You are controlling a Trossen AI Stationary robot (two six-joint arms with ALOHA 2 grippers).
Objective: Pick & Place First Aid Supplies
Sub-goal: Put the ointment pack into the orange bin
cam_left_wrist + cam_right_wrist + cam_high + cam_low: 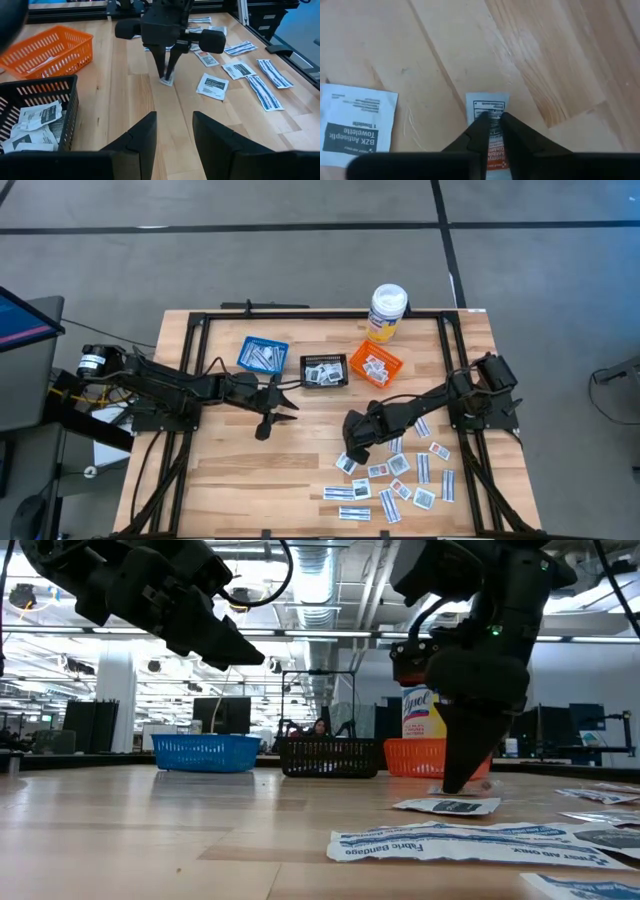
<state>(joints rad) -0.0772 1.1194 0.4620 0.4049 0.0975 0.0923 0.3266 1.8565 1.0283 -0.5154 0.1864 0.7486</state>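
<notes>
Worktop: a pale wooden worktop (pixel 250 470) with a black frame along its edges stood on a grey floor (pixel 300 260) crossed by dark lines.

Room: the low view looked across the boards into a large hall with ceiling ducts, strip lights and rows of dark monitors; a person sat far off behind the baskets.

Baskets: a blue basket (pixel 262 355), a black basket (pixel 325 370) and an orange basket (pixel 375 366) stood in a row at the far side, each holding some packets.

Bottle: a tall white bottle (pixel 387 312) with a yellow label stood at the far edge, just behind the orange basket.

First aid supplies: the first aid supplies (pixel 400 475) lay scattered flat on the near right part of the worktop, narrow printed strips among small squares.

Right gripper: the right gripper (pixel 493 120) pointed down at the left edge of the scatter, its jaws drawn narrow on a small packet (pixel 489 107) with red print that lay on the wood; an antiseptic towelette packet (pixel 355 125) lay just beside it.

Left gripper: the left gripper (pixel 283 405) hung above bare wood near the middle, in front of the blue and black baskets, its jaws parted and holding nothing.
</notes>
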